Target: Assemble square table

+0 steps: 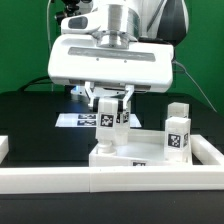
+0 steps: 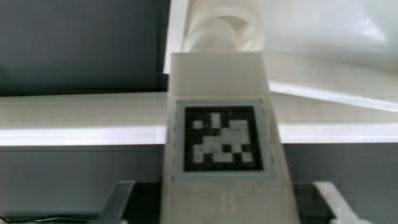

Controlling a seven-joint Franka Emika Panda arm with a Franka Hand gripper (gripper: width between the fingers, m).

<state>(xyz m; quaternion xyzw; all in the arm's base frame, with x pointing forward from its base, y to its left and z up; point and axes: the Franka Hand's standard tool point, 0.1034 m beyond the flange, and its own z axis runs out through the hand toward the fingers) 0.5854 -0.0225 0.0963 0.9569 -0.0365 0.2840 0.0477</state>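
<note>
A short white blocky plastic leg [image 1: 111, 122] stands upright on the white square plastic slab [image 1: 135, 156]. A second white blocky leg [image 1: 177, 132] stands at the exterior view's right. The flat white marker board [image 1: 78, 120] lies behind.

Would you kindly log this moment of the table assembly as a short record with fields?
held part: white leg with a tag, upright
gripper: jaws closed on the leg's sides
leg position: over the square tabletop, near its corner at the exterior view's left; whether it touches, cannot tell
other leg: upright toward the exterior view's right
marker board: flat on the black table behind
front: long white border bar
</note>
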